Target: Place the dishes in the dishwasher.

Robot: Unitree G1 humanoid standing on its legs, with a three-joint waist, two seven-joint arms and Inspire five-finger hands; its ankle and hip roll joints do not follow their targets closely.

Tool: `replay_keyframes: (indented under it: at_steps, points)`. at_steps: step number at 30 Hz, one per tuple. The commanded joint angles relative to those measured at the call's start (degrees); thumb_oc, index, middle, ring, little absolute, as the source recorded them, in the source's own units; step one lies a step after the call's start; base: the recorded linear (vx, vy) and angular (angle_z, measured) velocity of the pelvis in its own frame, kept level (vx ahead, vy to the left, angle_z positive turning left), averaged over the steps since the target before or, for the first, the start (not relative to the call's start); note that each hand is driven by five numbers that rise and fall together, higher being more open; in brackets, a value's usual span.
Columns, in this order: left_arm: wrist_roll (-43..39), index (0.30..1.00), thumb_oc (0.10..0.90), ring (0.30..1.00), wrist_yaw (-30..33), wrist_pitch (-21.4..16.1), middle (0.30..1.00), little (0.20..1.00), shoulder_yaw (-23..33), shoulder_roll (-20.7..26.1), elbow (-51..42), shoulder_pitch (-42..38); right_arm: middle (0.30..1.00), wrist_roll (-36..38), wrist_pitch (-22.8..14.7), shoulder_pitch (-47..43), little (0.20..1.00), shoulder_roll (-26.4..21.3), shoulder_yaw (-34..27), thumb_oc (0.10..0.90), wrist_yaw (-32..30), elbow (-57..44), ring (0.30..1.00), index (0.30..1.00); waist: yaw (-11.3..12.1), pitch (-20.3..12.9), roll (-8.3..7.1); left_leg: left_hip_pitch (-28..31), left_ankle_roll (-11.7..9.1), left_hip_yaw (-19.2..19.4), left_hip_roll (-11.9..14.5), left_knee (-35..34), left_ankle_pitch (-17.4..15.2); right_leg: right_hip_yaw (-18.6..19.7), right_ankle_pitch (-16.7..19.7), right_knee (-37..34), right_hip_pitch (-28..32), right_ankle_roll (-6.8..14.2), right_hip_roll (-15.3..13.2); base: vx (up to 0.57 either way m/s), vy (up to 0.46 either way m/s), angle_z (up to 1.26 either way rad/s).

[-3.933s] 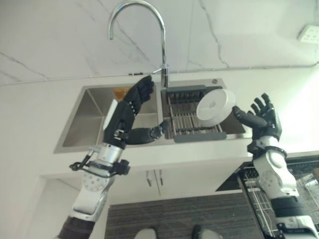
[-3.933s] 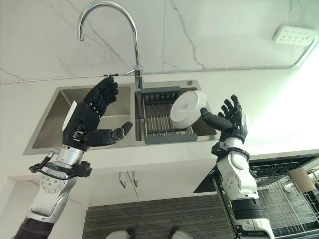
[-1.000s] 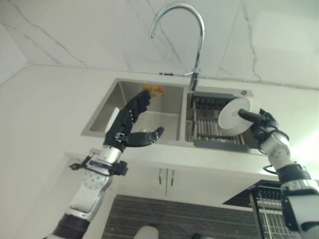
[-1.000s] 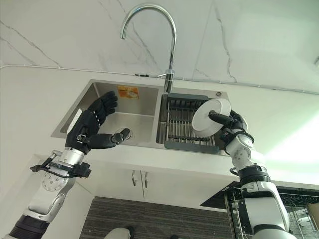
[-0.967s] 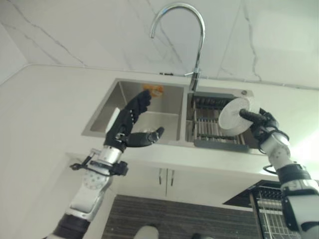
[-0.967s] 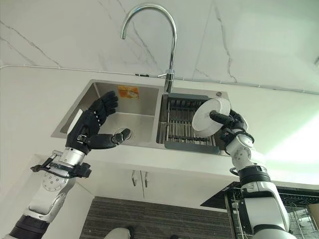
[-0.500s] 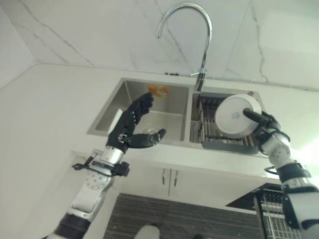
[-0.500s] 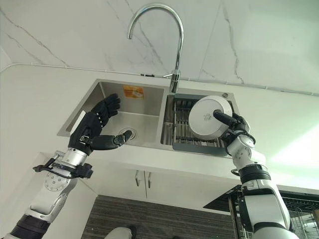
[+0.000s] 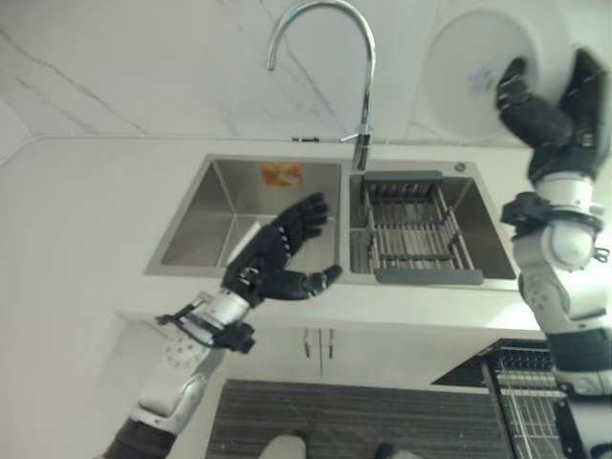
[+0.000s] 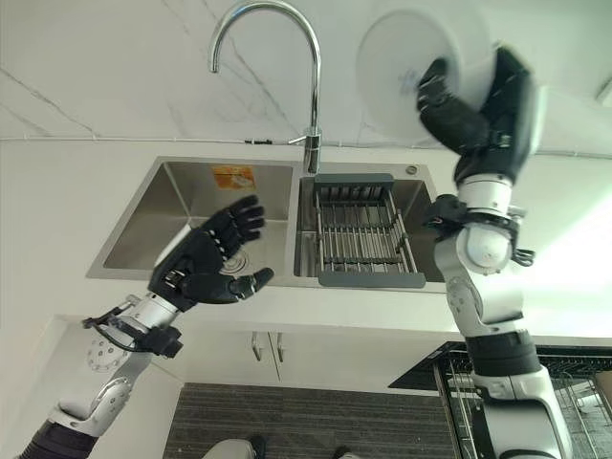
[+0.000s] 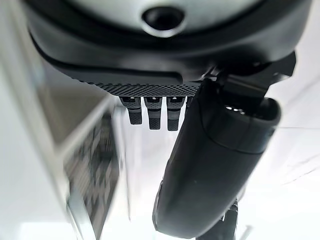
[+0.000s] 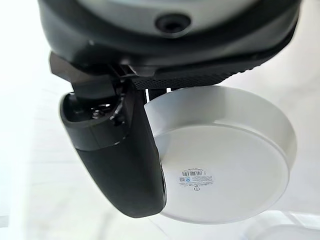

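A white round plate [image 9: 467,69] is held up high before the marble wall, its underside facing me, well above the sink. My right hand [image 9: 553,113] is shut on it, the thumb lying across the underside [image 12: 225,160] and the fingers behind the rim. My left hand [image 9: 273,263] hovers open over the counter's front edge by the left basin, fingers spread and holding nothing; its thumb [image 11: 215,165] stands clear of the fingers.
A double steel sink has a bare left basin [image 9: 215,220] with an orange label on its back wall and a dark dish rack [image 9: 426,276] in the right basin. A curved faucet [image 9: 363,96] rises between them. The dishwasher's wire rack [image 9: 526,402] shows at lower right.
My right hand has lifted the plate from the dish rack up to high in front of the wall. The left hand drifted slightly right. The camera also shifted.
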Motion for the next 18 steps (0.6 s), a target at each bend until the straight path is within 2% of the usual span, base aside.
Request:
replay_keyframes:
  at_steps: [1, 3, 5, 7, 9, 10, 11, 15, 16, 17, 18]
  points:
    - [-8.94, 0.900, 0.800, 0.900, -10.41, 0.97, 0.900, 0.900, -2.76, 0.13, -8.86, -1.09, 0.300, -7.38, -11.99, -3.32, 0.300, -3.40, -6.03, 0.400, -6.64, -4.53, 0.300, 0.300, -1.51, -4.11, -0.89, 1.47, -3.05, 1.81, 3.76, 0.21, -3.79, 5.25, -2.02, 0.02, 1.20, 7.12, -2.80, 0.00, 0.178, -0.35]
    - [-9.97, 0.900, 0.800, 0.900, -15.09, 4.51, 0.900, 0.900, -5.29, -0.29, -10.10, -2.38, 0.300, -8.87, -11.22, -1.29, 0.300, -1.55, -6.59, 0.400, -7.80, -10.12, 0.300, 0.300, -3.32, -2.89, -1.28, 1.51, -2.32, 2.72, 2.58, 0.21, -4.42, 7.43, -0.11, 0.02, -0.57, 8.54, -3.56, -0.01, 0.223, -0.41]
    - [-9.70, 0.900, 0.800, 0.900, -16.58, 5.33, 0.900, 0.900, -6.78, -0.17, -10.78, -2.80, 0.300, -8.39, -11.69, -0.36, 0.300, -0.25, -6.32, 0.400, -7.71, -12.09, 0.300, 0.300, -4.20, -1.75, -1.75, 1.41, -2.13, 3.05, 1.98, 0.21, -4.58, 7.75, 1.73, 0.02, -2.34, 9.63, -4.51, -0.08, 0.129, -0.49]
    - [-8.93, 0.900, 0.800, 0.900, -17.49, 6.10, 0.900, 0.900, -7.49, 0.25, -11.47, -3.18, 0.300, -8.27, -15.25, 0.84, 0.300, 2.36, -5.68, 0.400, -6.48, -11.81, 0.300, 0.300, -4.83, -0.07, -2.61, 1.37, -1.91, 3.66, 1.91, 0.21, -5.07, 7.36, 3.57, 0.02, -4.50, 10.62, -5.01, -0.18, -0.006, -0.64]
    - [-4.91, 0.900, 0.800, 0.900, -16.03, 4.63, 0.900, 0.900, -8.22, 0.23, -11.29, -3.74, 0.300, -7.32, -17.64, 1.76, 0.300, 5.08, -5.02, 0.400, -3.95, -12.83, 0.300, 0.300, -4.06, 1.24, -3.31, 1.38, -2.33, 6.45, 3.23, 0.21, -5.05, 1.47, 6.64, 0.02, -5.39, 11.42, -8.44, -0.24, -0.100, -1.06]
    - [-3.42, 0.900, 0.800, 0.900, -15.33, 4.26, 0.900, 0.900, -8.30, 0.49, -11.12, -4.28, 0.300, -7.07, -18.87, 2.15, 0.300, 5.90, -4.65, 0.400, -3.75, -12.94, 0.300, 0.300, -3.74, 1.67, -3.51, 1.45, -2.39, 7.67, 3.92, 0.21, -4.96, -0.60, 7.74, 0.02, -5.02, 11.52, -9.84, -0.31, -0.198, -1.24]
    - [-2.52, 0.900, 0.800, 0.900, -15.39, 3.32, 0.900, 0.900, -8.07, 1.99, -10.31, -5.54, 0.300, -7.71, -20.88, 2.60, 0.300, 6.15, -4.86, 0.400, -5.12, -11.93, 0.300, 0.300, -3.52, 1.82, -3.49, 1.35, -1.82, 8.99, 4.70, 0.21, -4.76, -1.07, 8.43, 0.02, -3.23, 11.27, -10.90, -0.28, -0.215, -1.11]
    - [-2.35, 0.900, 0.800, 0.900, -15.83, 3.50, 0.900, 0.900, -9.22, 3.09, -8.33, -8.62, 0.300, -9.21, -25.67, 4.49, 0.300, 6.83, -5.48, 0.400, -8.03, -10.91, 0.300, 0.300, -3.82, 1.20, -2.58, -0.29, -1.32, 9.00, 6.19, 0.21, -3.75, 2.63, 7.48, 0.02, -0.93, 10.16, -11.72, -0.16, -0.239, -0.44]
    - [-2.35, 0.900, 0.800, 0.900, -15.83, 3.50, 0.900, 0.900, -9.22, 3.09, -8.33, -8.62, 0.300, -9.21, -25.67, 4.49, 0.300, 6.83, -5.48, 0.400, -8.03, -10.91, 0.300, 0.300, -3.82, 1.20, -2.58, -0.29, -1.32, 9.00, 6.19, 0.21, -3.75, 2.63, 7.48, 0.02, -0.93, 10.16, -11.72, -0.11, -0.473, 0.04]
    - [-1.58, 0.900, 0.800, 0.900, -16.02, 5.02, 0.900, 0.900, -9.19, 3.25, -8.19, -9.64, 0.300, -9.93, -25.08, 5.08, 0.300, 7.40, -5.71, 0.400, -8.59, -12.58, 0.300, 0.300, -3.90, 0.82, -2.35, -0.70, -1.99, 8.48, 7.50, 0.21, -3.38, 4.27, 5.30, 0.02, -0.91, 10.28, -10.86, -0.09, -0.489, -0.07]
    - [-1.03, 0.900, 0.800, 0.900, -15.92, 5.46, 0.900, 0.900, -9.31, 3.58, -8.15, -9.96, 0.300, -10.61, -24.16, 5.07, 0.300, 7.41, -5.41, 0.400, -9.21, -13.63, 0.300, 0.300, -3.77, 0.68, -2.27, -0.81, -2.63, 8.34, 8.31, 0.21, -3.16, 4.02, 4.66, 0.02, -1.09, 10.49, -10.67, -0.11, -0.637, -0.08]
